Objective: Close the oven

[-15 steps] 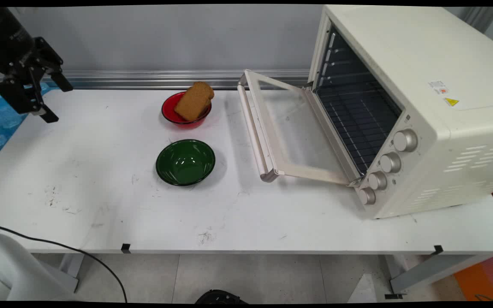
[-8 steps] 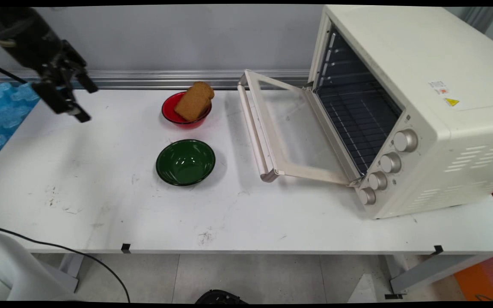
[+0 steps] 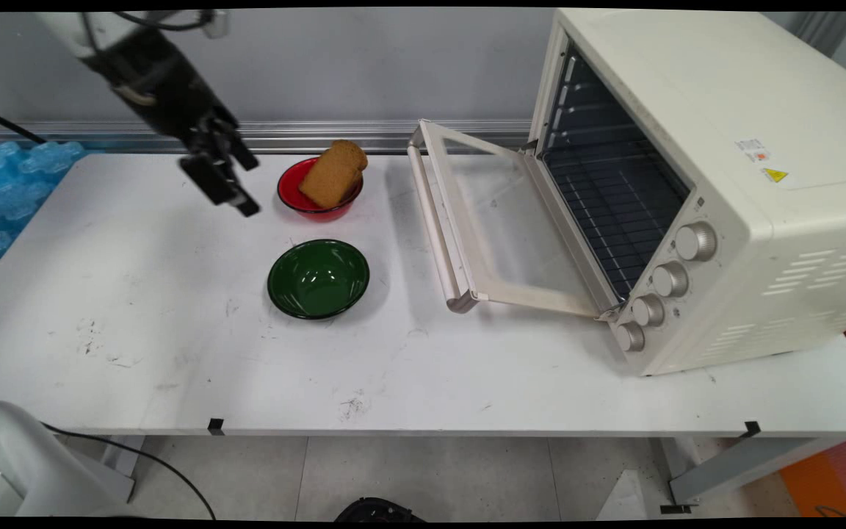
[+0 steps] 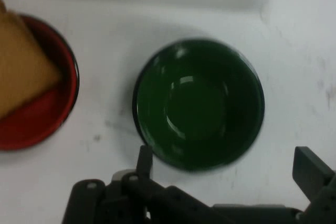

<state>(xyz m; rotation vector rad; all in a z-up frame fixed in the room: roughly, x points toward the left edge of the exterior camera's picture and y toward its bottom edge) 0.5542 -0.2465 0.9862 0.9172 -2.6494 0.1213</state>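
Observation:
My black gripper [image 3: 249,186] hangs open above the table's back left, just left of a red bowl [image 3: 292,197] with a slice of brown bread [image 3: 333,173] leaning in it. An empty green bowl [image 3: 318,278] sits in front of the red one. In the hand view the green bowl [image 4: 199,103] lies in the middle, ahead of the gripper [image 4: 228,163]. The red bowl [image 4: 37,124] and the bread [image 4: 21,66] are at that view's left edge. Nothing is between the fingers.
A cream toaster oven [image 3: 724,169] stands at the right. Its glass door [image 3: 489,220] is folded down toward the bowls, and the wire rack inside is bare. Blue bubble wrap [image 3: 4,184] lies off the table's left end.
The gripper has swung right from the table's far left edge to just beside the red bowl. Bowls, bread and oven have not moved.

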